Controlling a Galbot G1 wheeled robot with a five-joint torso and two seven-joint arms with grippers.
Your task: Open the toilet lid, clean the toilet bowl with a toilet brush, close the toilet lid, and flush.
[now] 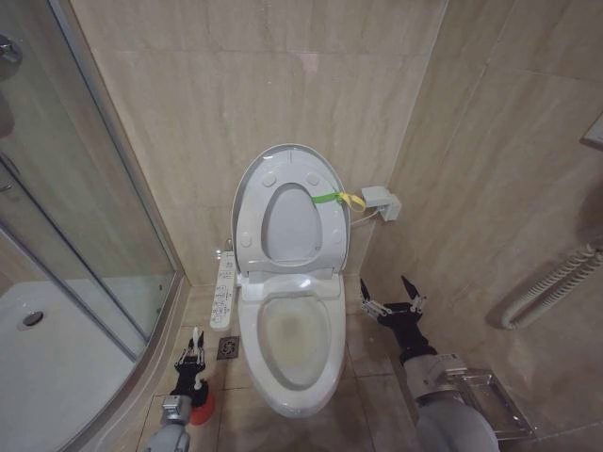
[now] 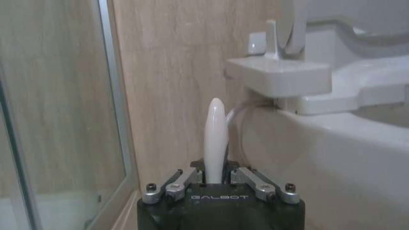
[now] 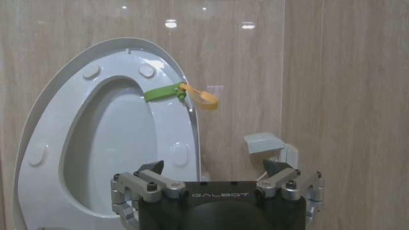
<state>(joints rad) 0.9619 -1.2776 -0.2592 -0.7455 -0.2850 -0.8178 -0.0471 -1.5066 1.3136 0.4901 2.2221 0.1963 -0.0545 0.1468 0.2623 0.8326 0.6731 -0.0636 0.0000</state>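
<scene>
— The toilet lid (image 1: 283, 179)? Glossy white plastic; its strap (image 3: 161, 93) looks like smooth rubber.
— And the toilet bowl (image 1: 294, 377)?
— Smooth, shiny ceramic, stained brownish inside. The toilet brush (image 2: 215, 139) handle is smooth white plastic; the wall tiles (image 1: 226, 85) gleam.

I see beige tile walls (image 1: 283, 85) meeting in a corner, tan floor tiles (image 1: 367, 377) with a small drain (image 1: 228, 347) — a glass shower screen (image 1: 66, 217) and white tray (image 1: 47, 367) on the left, a hose (image 1: 551, 287) on the right.
</scene>
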